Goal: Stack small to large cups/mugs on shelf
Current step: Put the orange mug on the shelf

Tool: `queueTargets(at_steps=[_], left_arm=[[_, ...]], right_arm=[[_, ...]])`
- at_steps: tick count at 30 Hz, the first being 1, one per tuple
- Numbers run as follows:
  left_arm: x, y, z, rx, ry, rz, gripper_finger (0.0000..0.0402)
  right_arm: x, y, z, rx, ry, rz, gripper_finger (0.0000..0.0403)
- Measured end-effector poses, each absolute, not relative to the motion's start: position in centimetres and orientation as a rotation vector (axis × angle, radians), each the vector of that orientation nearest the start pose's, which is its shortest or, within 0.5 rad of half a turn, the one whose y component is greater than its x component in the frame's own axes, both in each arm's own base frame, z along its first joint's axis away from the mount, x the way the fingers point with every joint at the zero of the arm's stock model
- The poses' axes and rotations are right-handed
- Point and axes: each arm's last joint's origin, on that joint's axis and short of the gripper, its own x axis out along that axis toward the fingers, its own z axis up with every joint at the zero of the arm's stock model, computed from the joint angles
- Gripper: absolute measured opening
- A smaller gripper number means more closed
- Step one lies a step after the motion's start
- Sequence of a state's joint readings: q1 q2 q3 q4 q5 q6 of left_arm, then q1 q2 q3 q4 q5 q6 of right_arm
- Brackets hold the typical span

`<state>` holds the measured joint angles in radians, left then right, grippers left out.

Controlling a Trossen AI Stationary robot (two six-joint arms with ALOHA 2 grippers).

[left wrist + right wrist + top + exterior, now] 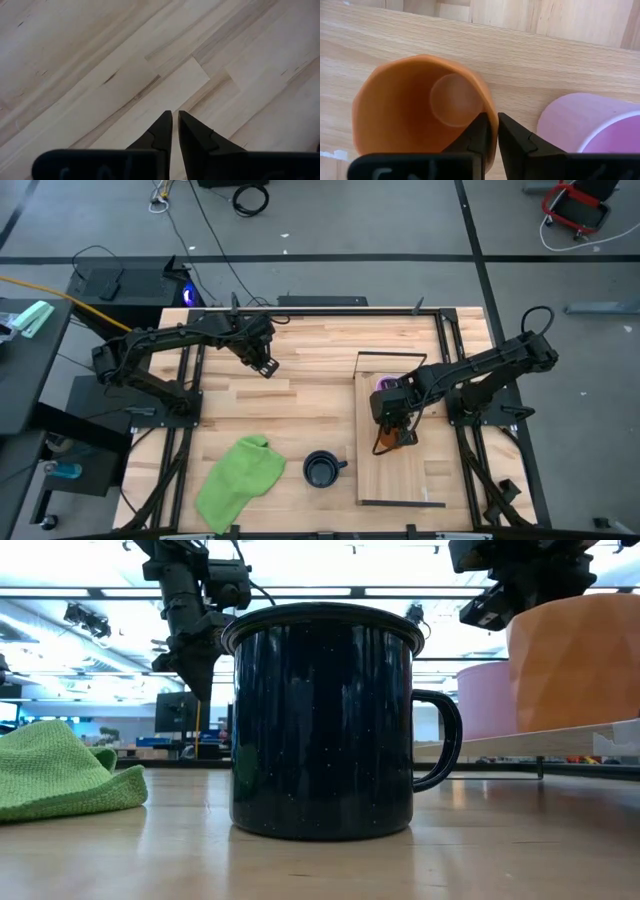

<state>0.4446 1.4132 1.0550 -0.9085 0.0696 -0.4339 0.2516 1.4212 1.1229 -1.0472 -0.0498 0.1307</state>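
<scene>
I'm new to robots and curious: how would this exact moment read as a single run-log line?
right tool: pinching orange mug rim, on shelf beside purple mug | left tool: idle over table | black mug: on table, off shelf

Orange mug (pixel 392 439) and purple mug (pixel 385 384) crowd the shelf (pixel 400 480); its near end lies bare.

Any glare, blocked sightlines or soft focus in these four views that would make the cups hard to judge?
Low view: the black mug fills the middle and hides much of the table; ceiling lights reflect on its enamel; the orange cup is cropped at the edge and partly hides the purple cup. Right wrist view: both cups evenly lit, sharp. High view: even light, soft shadows. Left wrist view: bare tabletop only.
</scene>
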Motion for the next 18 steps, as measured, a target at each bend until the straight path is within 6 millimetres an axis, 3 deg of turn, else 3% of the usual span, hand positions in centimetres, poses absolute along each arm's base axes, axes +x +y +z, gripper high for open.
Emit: queueTargets(at_steps=[18], left_arm=[[23.38, 10.91, 24.23, -0.697, 1.155, 0.592, 0.0041]], right_arm=[[24.57, 6.46, 25.57, -0.02, 1.356, 0.161, 0.0048]])
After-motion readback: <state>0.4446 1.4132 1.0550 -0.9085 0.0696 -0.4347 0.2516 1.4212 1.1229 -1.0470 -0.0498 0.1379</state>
